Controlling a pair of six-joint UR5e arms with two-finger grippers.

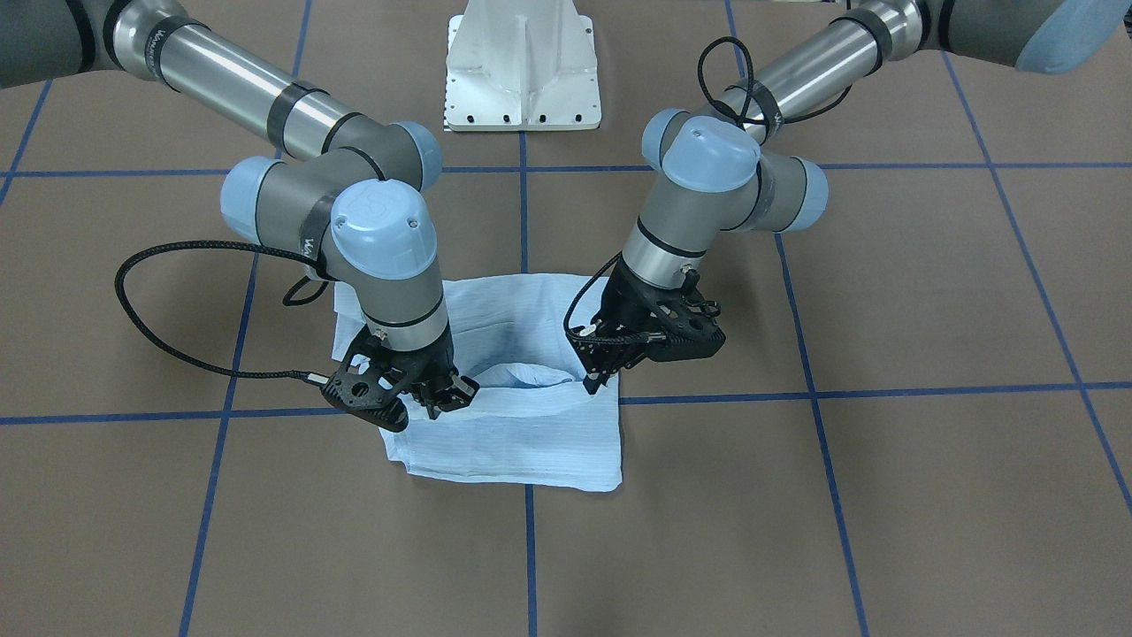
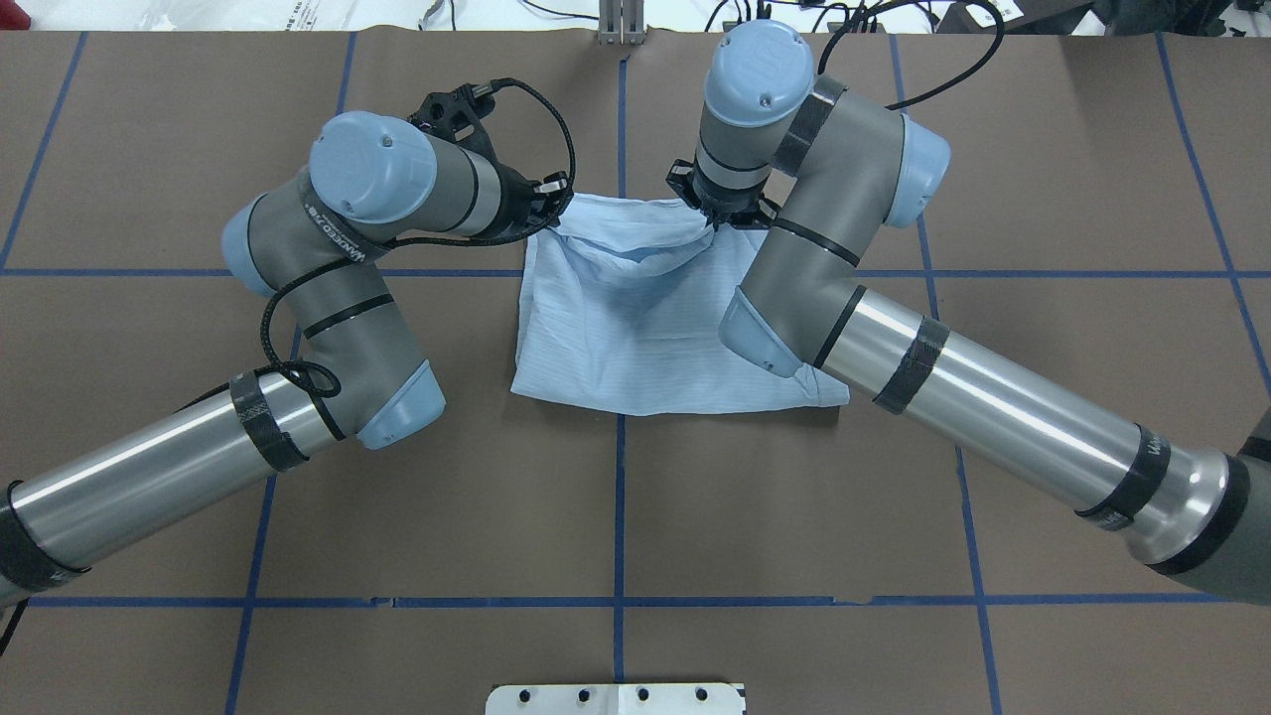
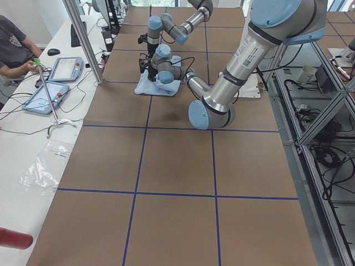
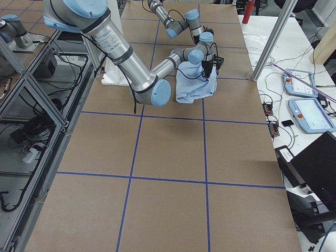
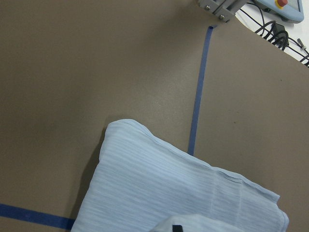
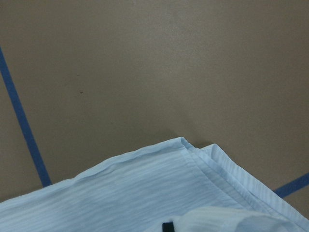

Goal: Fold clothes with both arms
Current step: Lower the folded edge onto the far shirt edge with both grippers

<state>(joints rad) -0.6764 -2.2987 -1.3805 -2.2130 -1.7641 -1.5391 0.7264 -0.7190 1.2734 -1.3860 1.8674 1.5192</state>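
Note:
The clothes are one light-blue striped shirt (image 1: 522, 438), folded into a rough rectangle at the table's middle (image 2: 635, 338). One edge of it is raised into a sagging fold strung between the two grippers. My left gripper (image 1: 592, 382) is shut on the end of that fold on the front-facing view's right, seen from overhead (image 2: 556, 212) at the shirt's far left corner. My right gripper (image 1: 442, 396) is shut on the fold's other end (image 2: 717, 220). Both wrist views show the lower shirt layer (image 5: 159, 183) (image 6: 145, 188) lying flat, with only a sliver of black fingertip at the bottom edge.
The brown table is marked with a grid of blue tape lines (image 1: 526, 221). The white pedestal base (image 1: 522, 71) stands behind the shirt. A side bench holds tablets (image 3: 52, 83) and cables, with a person's arm (image 3: 14, 61) there.

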